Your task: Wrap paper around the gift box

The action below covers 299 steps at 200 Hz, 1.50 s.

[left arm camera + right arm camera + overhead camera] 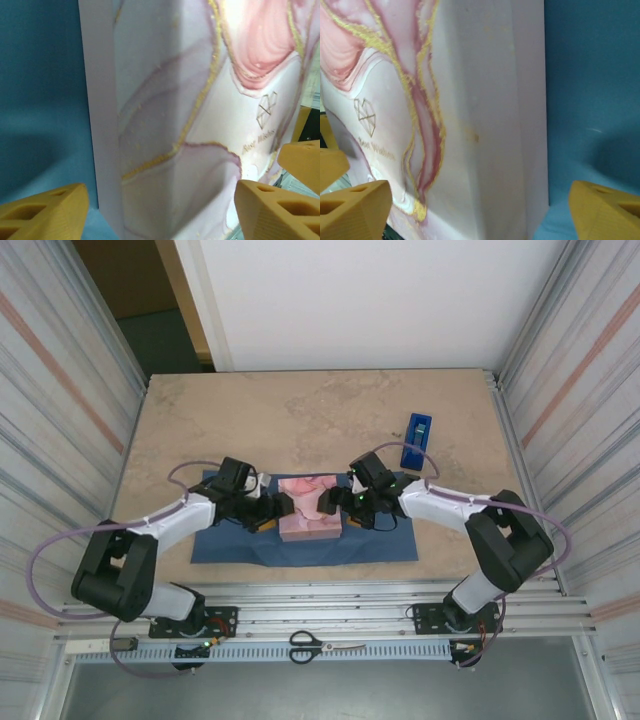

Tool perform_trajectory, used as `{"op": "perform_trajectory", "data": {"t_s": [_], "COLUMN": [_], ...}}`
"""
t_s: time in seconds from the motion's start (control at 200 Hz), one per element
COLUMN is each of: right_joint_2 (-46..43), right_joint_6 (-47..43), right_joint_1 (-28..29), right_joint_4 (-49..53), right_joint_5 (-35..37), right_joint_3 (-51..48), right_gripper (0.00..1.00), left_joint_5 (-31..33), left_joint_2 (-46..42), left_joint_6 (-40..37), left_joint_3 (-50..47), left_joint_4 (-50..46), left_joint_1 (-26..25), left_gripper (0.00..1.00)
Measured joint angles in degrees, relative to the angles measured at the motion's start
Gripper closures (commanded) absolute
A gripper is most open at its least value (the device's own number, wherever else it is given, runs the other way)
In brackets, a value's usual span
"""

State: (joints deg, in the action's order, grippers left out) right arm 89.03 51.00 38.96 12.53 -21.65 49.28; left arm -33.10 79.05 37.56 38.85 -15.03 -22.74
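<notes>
The gift box [310, 510] sits on the paper [230, 545], tan table [300, 410]; left gripper [273, 511], right gripper [330, 502] gape around it

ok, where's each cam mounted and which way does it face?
Top external: above and behind the bases, looking down; both arms flank the pink-and-white marbled gift box on dark blue paper.
Left wrist: on left arm, facing box; orange jaws at bottom.
Right wrist: on right arm, facing box's opposite side; same jaws.
Both wrists share box and paper.

The gift box [311, 510] sits on the paper [230, 545], left gripper [273, 511] at its left, right gripper [330, 502] opposite.
</notes>
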Motion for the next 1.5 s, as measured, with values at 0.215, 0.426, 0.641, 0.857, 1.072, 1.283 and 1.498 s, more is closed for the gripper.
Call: {"op": "perform_trajectory", "data": {"t_s": [0.215,0.426,0.641,0.857,1.072,1.283,1.498], "right_joint_2": [-10.23,-12.41,-9.03,-3.30,-0.57,1.36,0.90], "right_joint_6": [-0.79,-0.35,-1.07,-3.19,-5.20,-6.54,-6.78], "right_joint_1": [-4.09,-11.93,-14.78,-16.11,-18.71,-20.13,-19.78], "right_joint_4": [1.64,1.68,1.55,1.25,0.98,1.16,2.21], "right_joint_5": [3.58,5.01,4.15,3.82,2.91,1.90,1.53], "right_joint_3": [-2.86,-10.25,-10.91,-8.96,-7.23,-5.29,-4.07], "right_gripper": [0.16,0.38,0.41,0.42,0.42,0.39,0.27], "left_joint_5": [-0.66,-2.47,-3.10,-2.82,-3.32,-4.59,-5.01], "left_joint_2": [-7.85,-7.41,-1.55,3.30,5.44,6.36,5.01], "left_joint_6": [-1.60,-1.81,-1.79,-1.79,-1.77,-1.70,-1.79], "left_joint_3": [-0.68,-3.34,-3.96,-4.02,-4.02,-4.02,-4.02], "left_joint_4": [-1.01,-1.07,-0.46,1.18,2.89,4.74,5.27], "left_joint_1": [4.48,13.49,15.69,16.76,16.81,16.81,16.81], "left_gripper": [0.15,0.30,0.36,0.39,0.38,0.37,0.27]}}
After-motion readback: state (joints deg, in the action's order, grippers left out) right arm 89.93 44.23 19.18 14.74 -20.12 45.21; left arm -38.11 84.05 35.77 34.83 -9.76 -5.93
